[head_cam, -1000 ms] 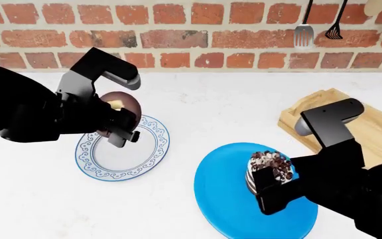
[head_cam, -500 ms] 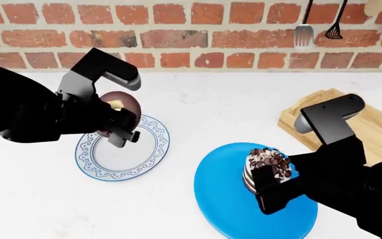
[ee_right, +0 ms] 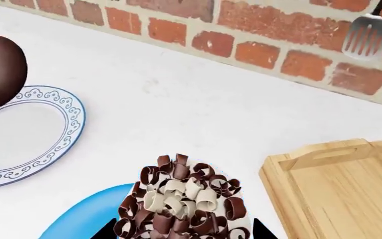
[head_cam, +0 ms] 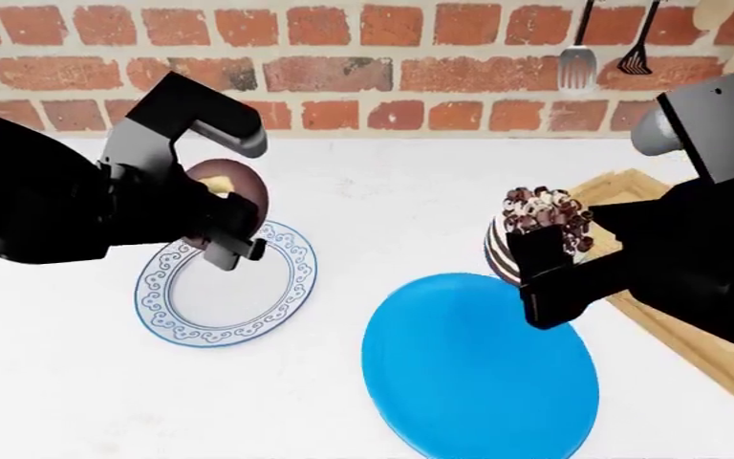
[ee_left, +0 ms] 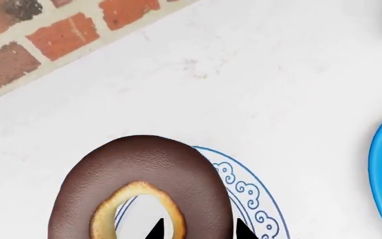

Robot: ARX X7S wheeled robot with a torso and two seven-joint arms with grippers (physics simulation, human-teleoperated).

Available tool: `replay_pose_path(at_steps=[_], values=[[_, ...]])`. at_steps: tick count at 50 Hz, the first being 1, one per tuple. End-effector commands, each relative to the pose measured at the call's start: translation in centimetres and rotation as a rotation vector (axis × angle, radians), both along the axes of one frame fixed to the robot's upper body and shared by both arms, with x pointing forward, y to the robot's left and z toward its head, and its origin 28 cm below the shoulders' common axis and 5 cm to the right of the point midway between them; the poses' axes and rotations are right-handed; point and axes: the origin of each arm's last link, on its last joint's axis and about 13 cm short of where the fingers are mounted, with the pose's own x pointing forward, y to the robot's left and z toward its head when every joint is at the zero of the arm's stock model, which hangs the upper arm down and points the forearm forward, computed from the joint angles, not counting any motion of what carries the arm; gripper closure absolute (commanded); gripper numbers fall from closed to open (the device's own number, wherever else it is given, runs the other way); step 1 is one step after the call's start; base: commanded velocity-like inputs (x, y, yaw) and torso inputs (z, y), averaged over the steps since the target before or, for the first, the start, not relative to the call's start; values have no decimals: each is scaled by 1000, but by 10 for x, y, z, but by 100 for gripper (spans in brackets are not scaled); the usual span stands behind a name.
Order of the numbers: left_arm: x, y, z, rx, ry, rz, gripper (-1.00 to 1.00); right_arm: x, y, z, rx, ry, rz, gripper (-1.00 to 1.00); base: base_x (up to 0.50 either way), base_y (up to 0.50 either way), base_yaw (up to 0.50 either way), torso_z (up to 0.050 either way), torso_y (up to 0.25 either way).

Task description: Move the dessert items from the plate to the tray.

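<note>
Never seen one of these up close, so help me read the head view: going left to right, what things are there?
Donut held over the white patterned plate → blue plate → lifted cake → wooden tray.

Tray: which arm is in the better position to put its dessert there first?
Probably the right. The right gripper holds the cake just beside the tray, while the left gripper holds the donut over the white plate, farther away.

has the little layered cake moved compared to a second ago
Yes. The cake, gripped by the right gripper, has risen off the blue plate and shifted toward the wooden tray.
</note>
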Motion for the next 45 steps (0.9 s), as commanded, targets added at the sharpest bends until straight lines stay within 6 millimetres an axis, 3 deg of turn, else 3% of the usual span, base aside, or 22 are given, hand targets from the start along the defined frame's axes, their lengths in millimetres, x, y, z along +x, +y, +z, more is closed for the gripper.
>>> replay_pose_path(at_steps=[1, 27, 45], values=[[-3, -1, 8, -6, -22, 0, 100, -1, -5, 13, -11, -72, -37, 100, -74, -449, 0, 0, 0], [-1, -1, 9, -21, -42, -3, 100, 0, -4, 7, -12, -52, -29, 100, -145, -492, 0, 0, 1], [0, -1, 10, -26, -51, -8, 100, 0, -3, 4, -17, -53, -14, 100, -7, -498, 0, 1, 1]])
